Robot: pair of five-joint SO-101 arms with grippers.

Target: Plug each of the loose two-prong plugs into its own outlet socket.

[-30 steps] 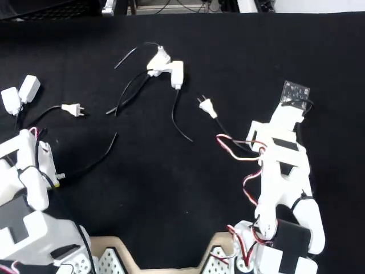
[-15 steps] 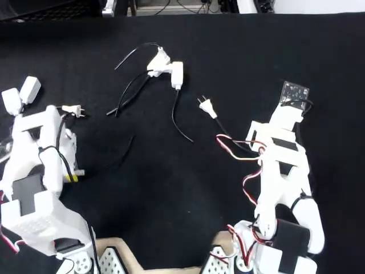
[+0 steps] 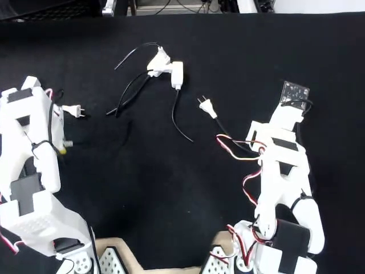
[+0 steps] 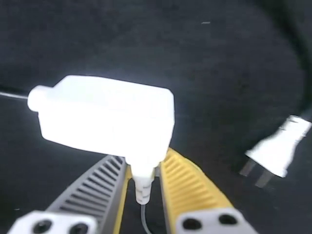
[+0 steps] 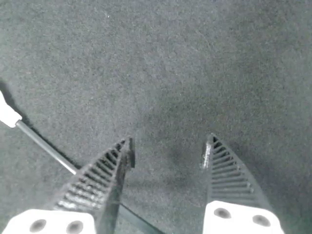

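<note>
Left end effector (image 4: 145,170) advanced; still pinches white boxy plastic outlet socket (image 4: 105,117) by its neck, ready for mating. White two-prong plug (image 4: 278,148) near. Right end effector (image 5: 168,146) is partly open.

White arms (image 3: 282,171), red-white cables (image 3: 223,144), left pincer's (image 4: 145,163) one finger (image 4: 190,185) yellow.

Left arm (image 3: 28,131): advances from the table's near-left corner toward the far-left edge. Left gripper (image 4: 144,168) carries an outlet socket (image 4: 105,117), jaws still pinching its cord stub.

Even light; glare on white socket (image 4: 102,114)
</note>
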